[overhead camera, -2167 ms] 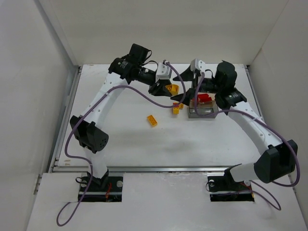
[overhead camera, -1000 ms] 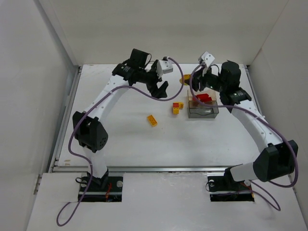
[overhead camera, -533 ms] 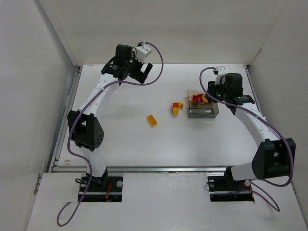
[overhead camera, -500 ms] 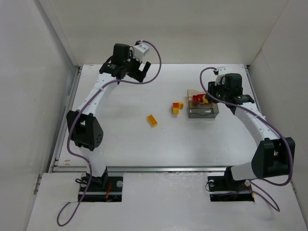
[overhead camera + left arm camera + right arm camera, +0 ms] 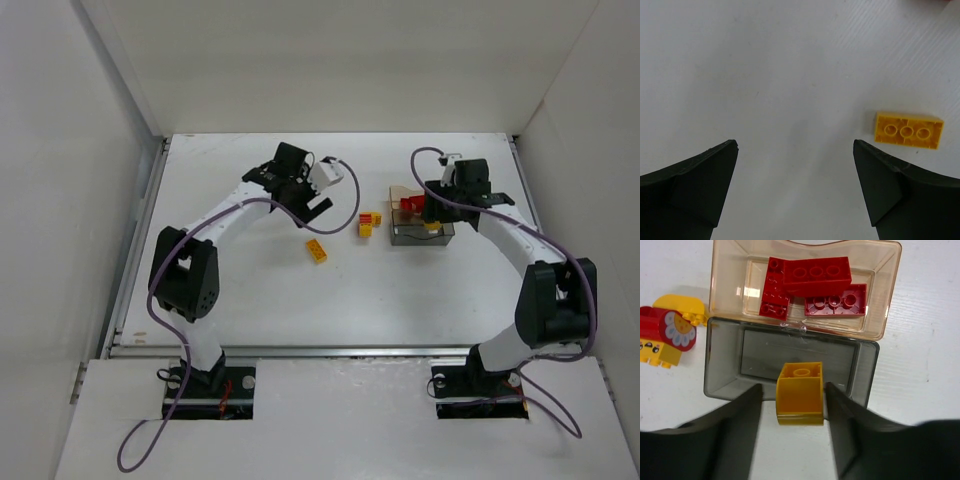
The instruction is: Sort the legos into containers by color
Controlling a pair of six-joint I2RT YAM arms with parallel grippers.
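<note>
Nearest: flat yellow lego (image 5: 316,250) is lying loose on table (image 5: 250,300), approx midway btwn near & far edges, a bit left of ctr, hollow side up.

L gripper (image 5: 312,208) is hovering just beyond it toward far edge. Jaws are standing wide apart, holding nothing. In wrist view the lego is sitting just beside one fingertip (image 5: 875,170), w/ bare table btwn the two tips.

Right of ctr, in far half of table: grey tray (image 5: 715,365) is sitting w/ a long side toward near edge.

R gripper (image 5: 794,387) is hanging over the tray's near wall w/ a chunky yellow lego block (image 5: 800,392) btwn its jaws. Block is looking flush w/ one finger, and a sliver of gap is showing at the other. Jaws are opening, letting it go.

Just left of trays, on table and not in either: red-and-yellow piece (image 5: 662,337) w/ daisy print. A rounded yellow piece (image 5: 682,305) is peeking out behind it.

Farthest: tan tray (image 5: 890,290) is butting against grey tray's far side, touching along long wall. It is holding three red legos (image 5: 815,275), two overlapping.
</note>
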